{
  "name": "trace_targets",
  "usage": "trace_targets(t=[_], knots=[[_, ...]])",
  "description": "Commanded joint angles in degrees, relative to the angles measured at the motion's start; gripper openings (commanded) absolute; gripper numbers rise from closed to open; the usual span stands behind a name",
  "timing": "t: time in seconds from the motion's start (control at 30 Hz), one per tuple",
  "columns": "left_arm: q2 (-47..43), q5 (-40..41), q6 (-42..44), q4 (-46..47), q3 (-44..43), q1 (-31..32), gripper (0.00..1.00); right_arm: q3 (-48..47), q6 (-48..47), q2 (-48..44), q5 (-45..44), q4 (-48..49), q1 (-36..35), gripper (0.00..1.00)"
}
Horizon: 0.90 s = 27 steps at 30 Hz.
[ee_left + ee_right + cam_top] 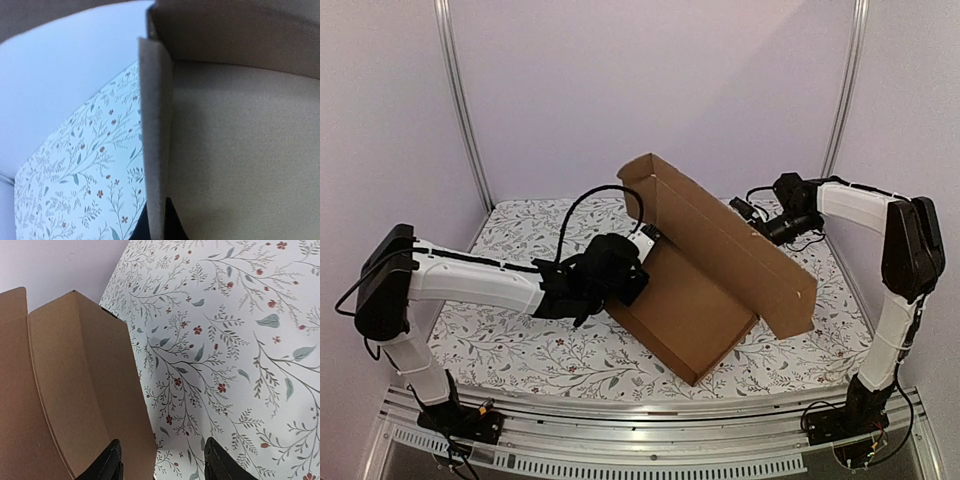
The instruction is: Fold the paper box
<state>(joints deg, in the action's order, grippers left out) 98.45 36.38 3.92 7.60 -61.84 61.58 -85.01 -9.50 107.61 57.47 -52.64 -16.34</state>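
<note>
**Paper box, partly erected.** The plain brown corrugated cardboard paper box is held up near the middle of the table. Its broad base panel is tilted up off the cloth, and one long wall is raised along the far-right side. At the box's left end a short side flap stands upright. The black left gripper is clamped on the flap's free edge, with the card pinched between its two fingers. The black right gripper hangs behind the long wall, at its outer face, with fingers apart and gripping nothing. One finger sits against the card. The other is over the white cloth printed with leafy sprigs and small red flowers.

The step in hand appears to be setting up the walls, with the side flap held square to the base. The next move probably calls for the right gripper to press on the long wall from outside and turn it inward to lock the held flap, without dragging the base.
</note>
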Motion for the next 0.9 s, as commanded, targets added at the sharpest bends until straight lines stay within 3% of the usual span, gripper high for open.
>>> trace_targets(t=[0.0,0.3,0.37,0.5,0.87], knots=[[1.1,-4.1,-11.1,-12.9,0.7,-5.0,0.0,1.3,1.5,-3.0,-6.1,1.2,6.1,0.55],[15.9,-16.6,-27.9,-34.2,-12.5,-14.3,0.0,1.8,-1.1,-11.7,-14.5,3.1,9.9,0.58],[16.8,-18.8,-29.8,-34.1,-13.3,-15.0,0.09,2.0,-1.0,-12.7,-15.1,3.6,9.9,0.58],[13.9,-20.1,-30.8,-32.6,-12.2,-15.2,0.25,2.2,-1.2,-13.6,-15.8,3.7,9.9,0.58],[-3.7,-19.0,-29.1,-27.2,-2.9,-14.0,0.44,2.2,-2.6,-13.4,-17.0,3.8,9.9,0.59]])
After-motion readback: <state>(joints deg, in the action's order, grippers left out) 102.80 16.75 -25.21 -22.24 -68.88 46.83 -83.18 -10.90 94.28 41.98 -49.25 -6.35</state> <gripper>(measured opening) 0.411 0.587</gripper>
